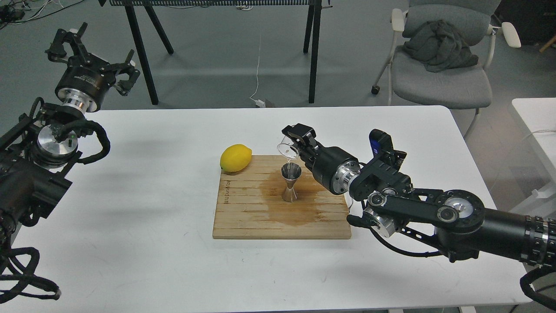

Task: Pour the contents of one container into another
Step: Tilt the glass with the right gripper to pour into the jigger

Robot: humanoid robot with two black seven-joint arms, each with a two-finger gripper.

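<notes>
The small clear cup [286,149] is tipped on its side just above and behind the steel jigger [290,182], with my right gripper [297,138] shut on it. A thin stream of liquid falls from the cup's rim into the jigger's top cone. The jigger stands upright on a wooden cutting board [243,217], in the middle of a dark wet patch. My left gripper [91,50] hangs open and holds nothing, high at the far left, beyond the table's back edge.
A yellow lemon [236,158] rests at the board's back left corner. The white table [130,243] stretches around the board. Behind it stand black table legs [313,52] and a grey chair [438,74] with a dark cloth on it.
</notes>
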